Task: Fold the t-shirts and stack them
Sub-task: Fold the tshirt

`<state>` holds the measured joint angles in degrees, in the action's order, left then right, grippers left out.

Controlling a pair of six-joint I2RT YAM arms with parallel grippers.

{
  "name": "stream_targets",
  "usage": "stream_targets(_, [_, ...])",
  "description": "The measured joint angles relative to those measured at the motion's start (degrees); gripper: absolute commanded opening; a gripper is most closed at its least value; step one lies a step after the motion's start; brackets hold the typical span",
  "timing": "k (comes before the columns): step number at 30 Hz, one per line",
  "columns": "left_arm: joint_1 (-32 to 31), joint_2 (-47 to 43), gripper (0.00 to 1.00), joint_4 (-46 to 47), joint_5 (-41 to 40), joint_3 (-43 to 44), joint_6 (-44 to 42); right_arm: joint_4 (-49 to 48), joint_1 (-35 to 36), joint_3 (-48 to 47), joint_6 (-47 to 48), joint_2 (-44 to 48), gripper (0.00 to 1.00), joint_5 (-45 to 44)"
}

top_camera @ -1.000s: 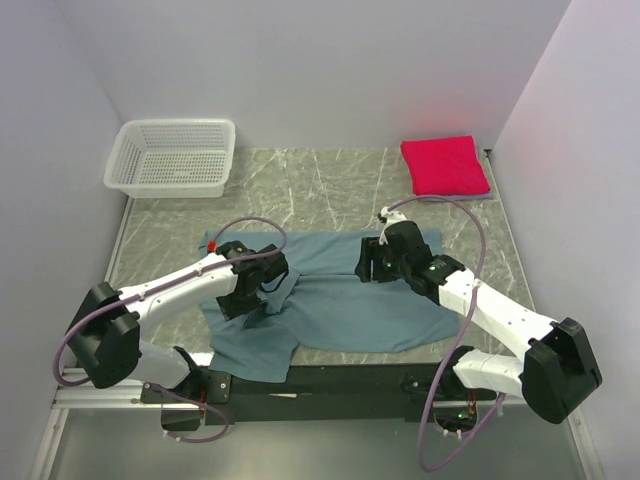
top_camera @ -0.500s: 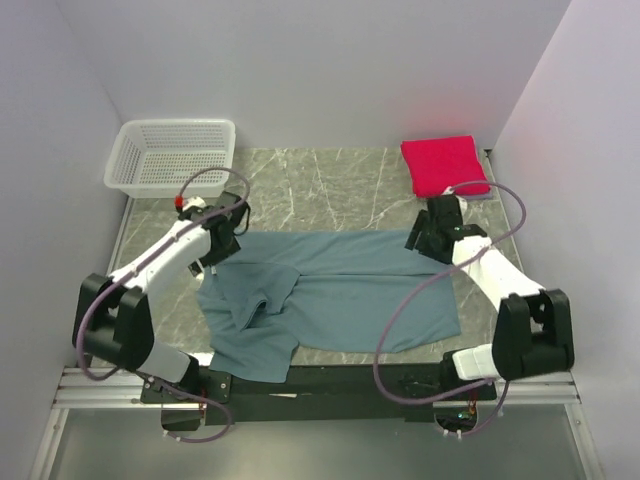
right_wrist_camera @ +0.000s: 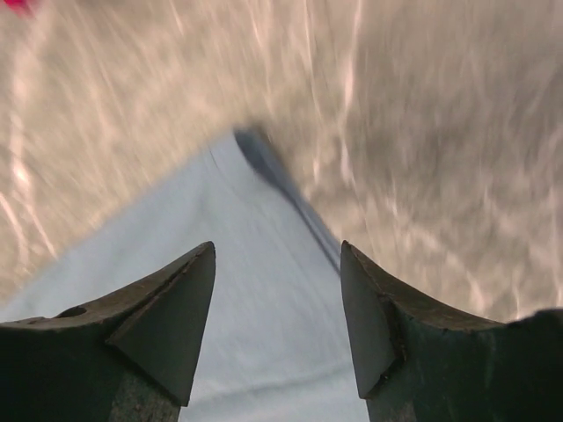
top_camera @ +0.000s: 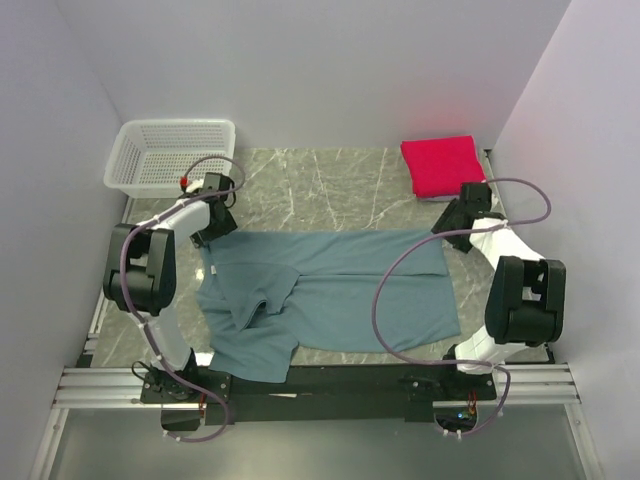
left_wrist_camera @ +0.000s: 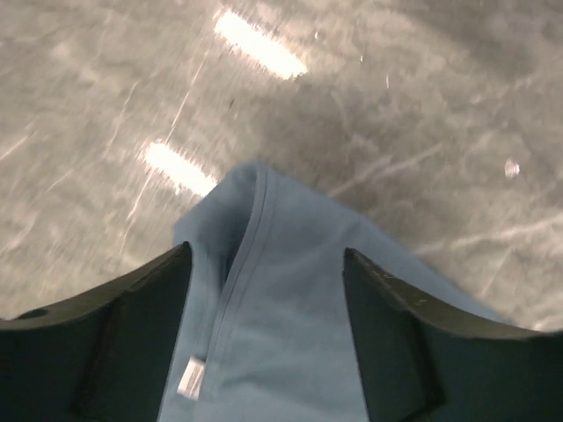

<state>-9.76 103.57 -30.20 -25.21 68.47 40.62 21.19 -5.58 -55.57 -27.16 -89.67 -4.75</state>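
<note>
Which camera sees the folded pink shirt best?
The top external view: the whole folded pink shirt sits at the far right. The right wrist view catches only a blurry pink sliver in its corner; the left wrist view shows none.

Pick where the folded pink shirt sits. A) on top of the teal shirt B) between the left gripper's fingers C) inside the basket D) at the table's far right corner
D: the pink shirt lies folded at the far right corner of the table, apart from the basket and the teal shirt.
</note>
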Motion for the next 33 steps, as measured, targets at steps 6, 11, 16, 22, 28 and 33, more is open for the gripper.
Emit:
stream_targets(6, [3.1, 2.16, 0.67, 3.5, 3.98, 0.28, -2.14, -3.3, -1.62, -5.07, 4.0, -4.55, 0.64, 1.68])
stream_targets(11, [3.63, 2.19, 0.66, 5.51, 5.95, 0.28, -3.13, -3.23, -1.99, -9.31, 8.04, -9.53, 0.63, 4.13])
stream_targets(16, [3.63, 2.67, 0.63, 5.7, 6.71, 0.28, -3.85, -2.84, -2.36, -11.3, 11.61, -12.98, 0.61, 7.06])
stream_targets(22, [3.63, 3.74, 0.53, 5.7, 6.71, 0.31, -4.55, -1.33, -2.45, -11.3, 14.91, -15.91, 0.58, 10.23])
stream_targets(28, [3.63, 4.04, 0.42, 5.64, 5.73, 0.37, -4.68, -0.07, -2.45, -11.56, 16.83, -16.7, 0.49, 10.47])
stream_targets(33, [3.67, 4.66, 0.32, 5.66, 5.42, 1.01, -4.57, 0.5, -2.49, -13.57, 18.01, -18.58, 0.38, 11.26])
